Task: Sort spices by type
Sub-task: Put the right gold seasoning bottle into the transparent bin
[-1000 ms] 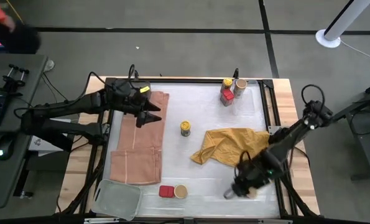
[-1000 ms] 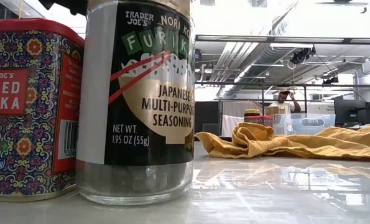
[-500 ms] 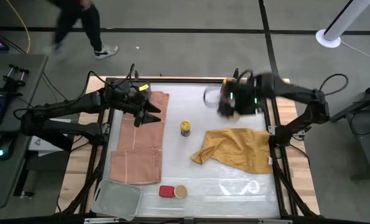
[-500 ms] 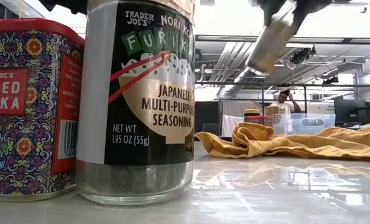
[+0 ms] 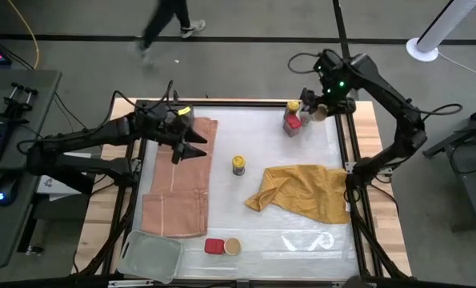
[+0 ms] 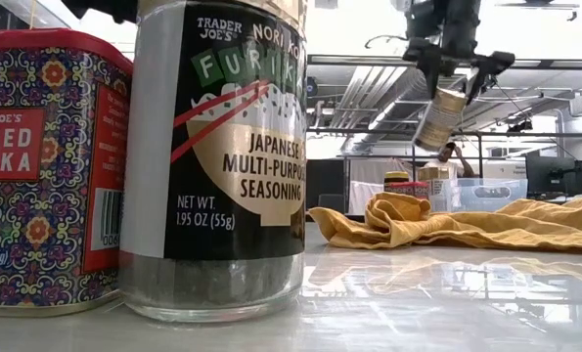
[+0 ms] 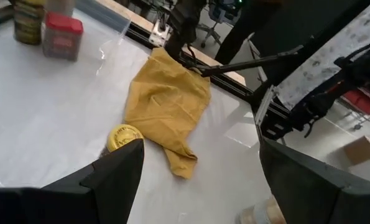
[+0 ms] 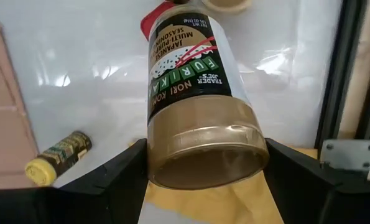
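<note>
Right gripper (image 5: 318,110) raised at far edge | clamps tan-topped jar (image 8: 200,118) | tilted

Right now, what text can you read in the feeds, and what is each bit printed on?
"TRADER JOE'S NORI KO... FURIK...", "JAPANESE MULTI-PURPOSE SEASONING", "NET WT. 1.95 OZ (55g)": front seasoning jar, low view.
"...OKED ...RIKA", "(75g)": red tin beside it, cut off at the edge.
"TRADER JOE'S NORI KOM... FURIKAKE", "MULTI-PURPOSE SEASONING": jar gripped in the right hand, tilted above the table's far right corner.
Yellow-capped jar: label too blurred.
Left hand: no text.
</note>
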Tool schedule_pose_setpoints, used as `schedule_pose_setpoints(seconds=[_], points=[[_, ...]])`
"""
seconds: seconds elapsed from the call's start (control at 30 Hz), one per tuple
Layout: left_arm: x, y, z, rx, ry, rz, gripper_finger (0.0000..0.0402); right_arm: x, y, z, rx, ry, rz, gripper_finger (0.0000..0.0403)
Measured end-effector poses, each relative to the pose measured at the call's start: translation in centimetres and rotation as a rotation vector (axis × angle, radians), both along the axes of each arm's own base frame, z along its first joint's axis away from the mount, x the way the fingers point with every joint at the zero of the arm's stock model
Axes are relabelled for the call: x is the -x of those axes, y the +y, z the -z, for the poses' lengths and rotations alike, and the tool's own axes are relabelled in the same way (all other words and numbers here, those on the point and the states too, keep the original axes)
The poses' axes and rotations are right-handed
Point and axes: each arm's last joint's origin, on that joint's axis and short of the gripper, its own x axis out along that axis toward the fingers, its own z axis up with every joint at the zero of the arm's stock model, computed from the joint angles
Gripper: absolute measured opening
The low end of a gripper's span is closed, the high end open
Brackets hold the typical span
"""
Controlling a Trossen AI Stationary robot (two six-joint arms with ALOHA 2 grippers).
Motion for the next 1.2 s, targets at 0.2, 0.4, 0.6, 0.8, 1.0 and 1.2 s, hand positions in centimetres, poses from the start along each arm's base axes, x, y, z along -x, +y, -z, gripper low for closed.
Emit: schedule_pose_setpoints(seconds=[0.2,0.4,0.6,0.8,1.0,1.2], points=[[0.2,1.8,-1.0,-0.031,-0.1,-0.094,0.0306,1.7,-3.1,1.3,-0.007,0.025,-0.053,0.0275],[0.9,3.6,-1.4,0.0,-0.145,-0.2,0.0306,1.5,-3.9,2.0,-0.043,-0.043,-0.19,0.0276],[1.5,4.7,-1.3,0.004,-0.132,-0.256,0.0306,0.9,-3.3,1.9,-0.07,-0.094,-0.212,0.0278],[2.4,5.7,-1.0,0.019,-0.117,-0.214,0.0306,0.9,-1.7,0.7,-0.014,-0.061,-0.188,0.0278],[3.5,7.0,-1.0,0.017,-0.125,-0.237,0.0306,3.6,0.4,-0.9,0.037,-0.1,-0.056,0.0278],[4.3,8.0,-1.0,0.059,-0.129,-0.291,0.0306,5.3,2.7,4.2,-0.165,-0.042,-0.005,0.0279]])
